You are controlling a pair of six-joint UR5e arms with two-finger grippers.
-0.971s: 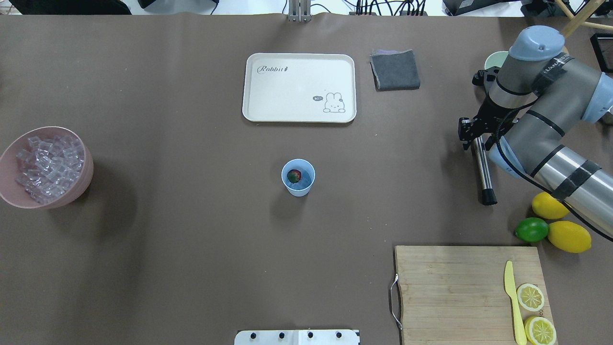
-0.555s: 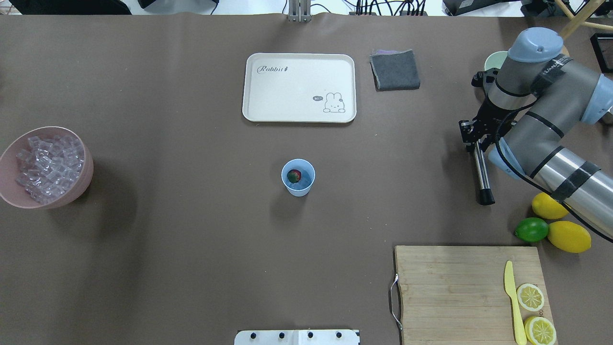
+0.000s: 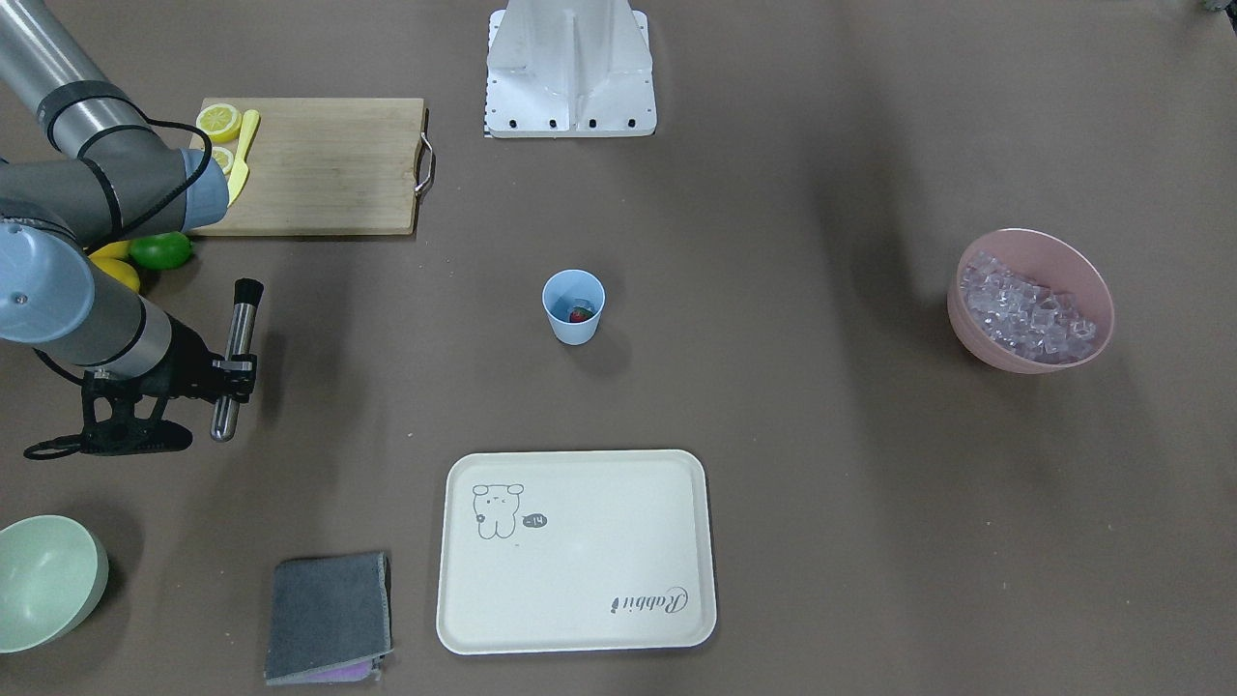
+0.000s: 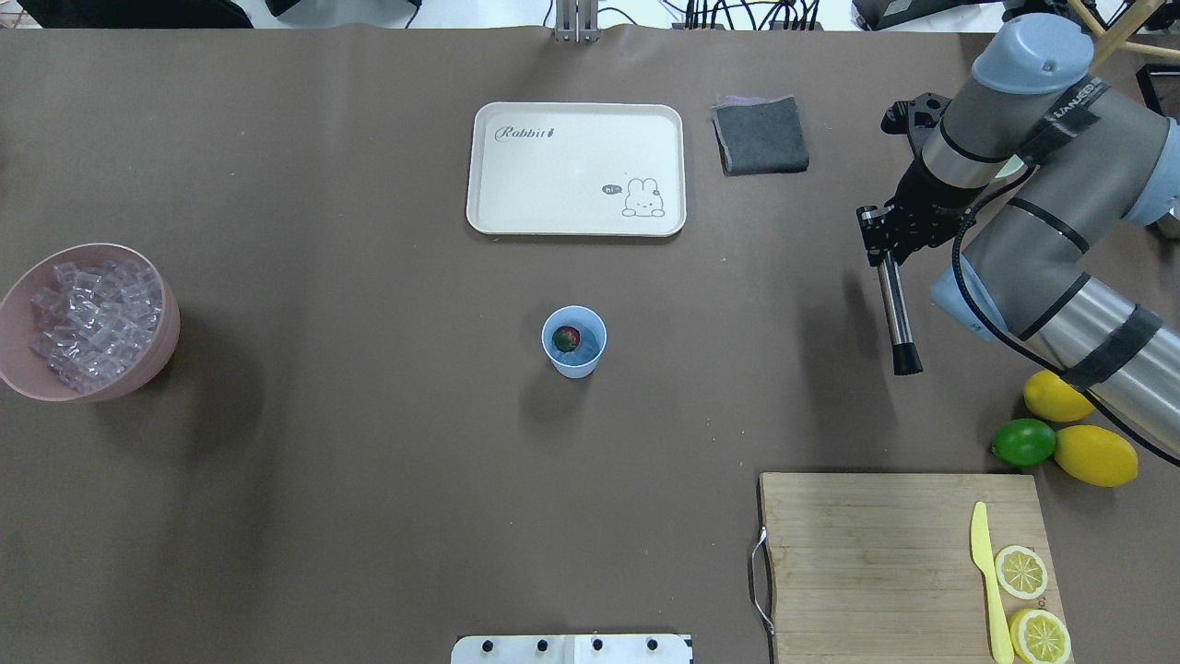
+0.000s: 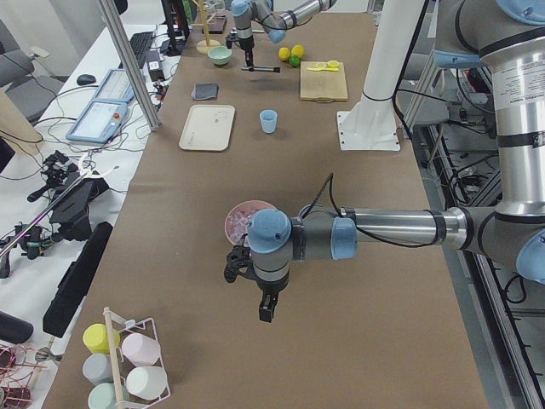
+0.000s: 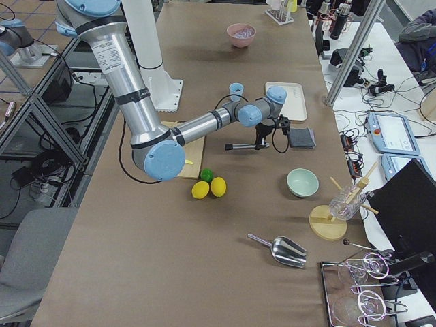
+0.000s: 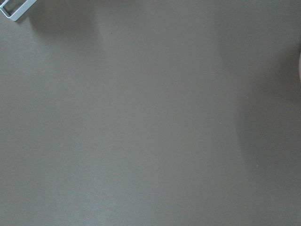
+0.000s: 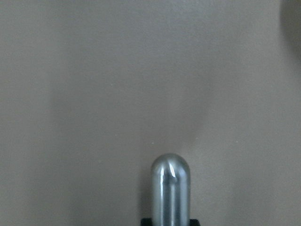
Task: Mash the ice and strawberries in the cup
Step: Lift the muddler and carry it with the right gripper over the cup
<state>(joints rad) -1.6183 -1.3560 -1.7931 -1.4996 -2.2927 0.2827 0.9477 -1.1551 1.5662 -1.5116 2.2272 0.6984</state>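
— Where is the cup (image 4: pixel 573 341) found, and what is held in it?

— It is stood upright near the middle of the table, well apart from everything else. One strawberry (image 4: pixel 565 338) is seen inside it. Whether any ice lies beside the fruit cannot be made out. The ice (image 4: pixel 90 316) is heaped in the pink bowl (image 4: pixel 169 343) on the robot's left.

— How are these things expected to handle?

— The cup is judged light and easily tipped or pushed along, so pressure is best sent straight down its axis. The strawberry is taken to be soft. The cubes look hard and slippery and may be squirted aside.

— And the grippers?

— The right gripper (image 4: pixel 882 251) is closed on a metal muddler (image 4: pixel 896 309), clamped near its rounded bare end, with the black head pointed toward the robot's edge. The muddler is carried level above the table, right of the middle, well apart from the cup. The left gripper (image 5: pixel 266 300) is shown only in a side view, near the pink bowl. Whether it is open cannot be told.
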